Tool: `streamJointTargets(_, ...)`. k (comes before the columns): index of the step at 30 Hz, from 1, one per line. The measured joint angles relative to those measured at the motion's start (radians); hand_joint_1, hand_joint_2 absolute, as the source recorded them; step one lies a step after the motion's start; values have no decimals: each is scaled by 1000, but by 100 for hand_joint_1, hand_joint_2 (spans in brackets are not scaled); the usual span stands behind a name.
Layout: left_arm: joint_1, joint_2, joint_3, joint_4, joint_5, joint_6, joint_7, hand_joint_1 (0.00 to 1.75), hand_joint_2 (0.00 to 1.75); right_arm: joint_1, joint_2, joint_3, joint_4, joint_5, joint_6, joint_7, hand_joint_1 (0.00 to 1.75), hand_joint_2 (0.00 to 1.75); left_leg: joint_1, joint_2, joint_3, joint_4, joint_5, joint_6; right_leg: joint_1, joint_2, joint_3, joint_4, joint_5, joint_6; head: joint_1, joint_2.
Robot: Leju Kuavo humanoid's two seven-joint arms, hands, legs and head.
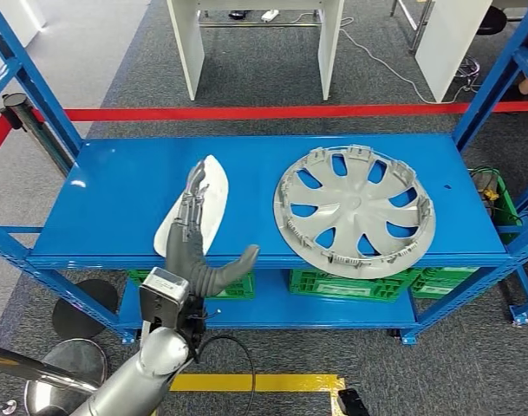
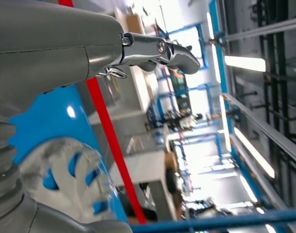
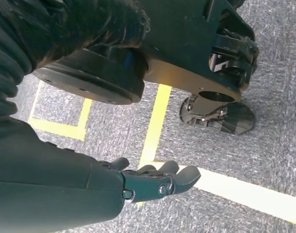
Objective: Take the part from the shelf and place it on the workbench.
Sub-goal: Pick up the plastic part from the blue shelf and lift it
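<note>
On the blue shelf (image 1: 117, 191) lie a white oval part (image 1: 213, 184) and, to its right, a silver wheel cover (image 1: 355, 211). My left hand (image 1: 192, 238) is raised at the shelf's front edge. Its fingers are stretched out over the white part, nearly to its far end, and its thumb is spread to the right; it holds nothing. Whether the fingers touch the part I cannot tell. The left wrist view shows that hand's finger (image 2: 157, 51) in the air and the wheel cover (image 2: 65, 179) below it. My right hand (image 3: 153, 182) hangs over the floor with nothing in it.
Green crates (image 1: 353, 284) stand on the lower shelf. Blue uprights (image 1: 490, 87) frame both ends of the shelf. A red barrier tape (image 1: 281, 112) runs behind it, with white table legs (image 1: 189, 43) beyond. A yellow floor line (image 1: 267, 381) lies in front.
</note>
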Motion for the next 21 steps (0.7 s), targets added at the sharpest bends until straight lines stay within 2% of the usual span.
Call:
streamJointTargets(8,121,73,66,-32,-23,11,77,0,175,29,0,-35,10,-27,-14,-35,0,175,0,2,-1,0,0,0,0,1,-1,0,0,0,0,0)
streamJointTargets(14,148,92,84,-42,-20,0,92,0,175,32,0,-44,13,-29,-18,-35,0,175,0,2,-1,0,0,0,0,1,0,0,0,0,0,0)
streamJointTargets(21,213,130,142,-39,20,-71,232,0,175,35,0,-65,17,-48,-27,-23,0,175,0,3,-1,0,0,0,0,2,-1,0,0,0,0,0)
